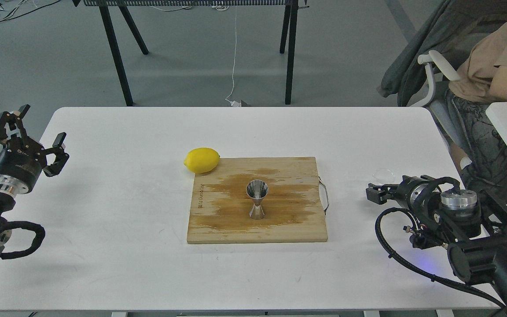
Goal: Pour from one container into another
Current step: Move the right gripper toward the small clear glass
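1. The steel jigger [257, 200] stands upright in the middle of the wooden cutting board [257, 200], right on a wide wet, darkened patch in the wood. From this angle there is no telling whether anything is inside its top cone.
2. The clear plastic cup [383, 175] sits on the white counter [117, 229] off to the right of the board, just behind the right gripper [371, 192]. It is faint and see-through, and its contents cannot be made out.
3. My read: no pour is under way. Cup and jigger are well apart, and nothing is lifted or tilted. Whether this is before the pick-up or after a pour cannot be settled from here; the wet stain hints at spillage at some point.
4. The right arm lies low along the counter, reaching leftward, its tip close to the cup. The fingers look dark and bunched, and I cannot tell if they are spread or pressed together; they hold nothing visible.
5. The left gripper [38, 132] hovers at the counter's left edge, raised, fingers spread wide and empty, well apart from everything.
6. A lemon [201, 160] rests at the board's far-left corner, touching its edge.
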`<move>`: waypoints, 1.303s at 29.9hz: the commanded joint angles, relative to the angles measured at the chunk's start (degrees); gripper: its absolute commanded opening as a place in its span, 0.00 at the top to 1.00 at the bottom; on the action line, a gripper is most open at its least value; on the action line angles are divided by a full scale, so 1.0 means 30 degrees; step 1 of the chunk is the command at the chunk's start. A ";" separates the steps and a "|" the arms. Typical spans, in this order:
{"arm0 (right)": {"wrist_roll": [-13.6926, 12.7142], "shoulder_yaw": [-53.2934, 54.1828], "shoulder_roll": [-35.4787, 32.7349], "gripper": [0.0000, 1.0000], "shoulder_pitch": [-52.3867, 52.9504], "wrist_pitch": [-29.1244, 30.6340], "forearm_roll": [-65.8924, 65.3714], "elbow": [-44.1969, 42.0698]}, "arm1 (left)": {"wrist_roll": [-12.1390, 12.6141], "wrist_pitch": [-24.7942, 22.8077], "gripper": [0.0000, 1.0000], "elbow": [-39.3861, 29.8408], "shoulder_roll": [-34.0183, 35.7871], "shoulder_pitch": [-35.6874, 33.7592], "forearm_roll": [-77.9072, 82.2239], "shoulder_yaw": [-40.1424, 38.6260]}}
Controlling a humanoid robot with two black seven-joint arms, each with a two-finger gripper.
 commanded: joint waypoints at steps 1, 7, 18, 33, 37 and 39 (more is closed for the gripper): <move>0.0014 -0.0198 0.0036 0.10 0.0099 -0.0001 0.0001 -0.0050 | 0.0001 0.0000 0.02 0.0318 -0.0141 0.0001 0.0001 0.0000; 0.0044 -0.0199 0.0036 0.12 0.0158 -0.0001 0.0001 -0.0050 | 0.0001 0.0000 0.02 0.0377 -0.0259 0.0001 0.0001 0.0000; 0.0102 -0.0199 0.0007 0.15 0.0246 -0.0001 -0.0028 0.0038 | 0.0001 0.0000 0.02 0.0377 -0.0230 0.0001 0.0001 0.0000; 0.0161 -0.0228 0.0007 0.32 0.0305 -0.0001 -0.0146 0.0243 | 0.0001 0.0000 0.02 0.0377 -0.0230 0.0001 0.0001 0.0000; 0.0190 -0.0228 0.0007 0.37 0.0305 -0.0001 -0.0175 0.0272 | 0.0001 0.0000 0.02 0.0377 -0.0230 0.0001 0.0001 0.0000; 0.0190 -0.0228 0.0007 0.40 0.0276 -0.0001 -0.0175 0.0272 | 0.0001 0.0000 0.02 0.0377 -0.0230 0.0001 0.0001 0.0000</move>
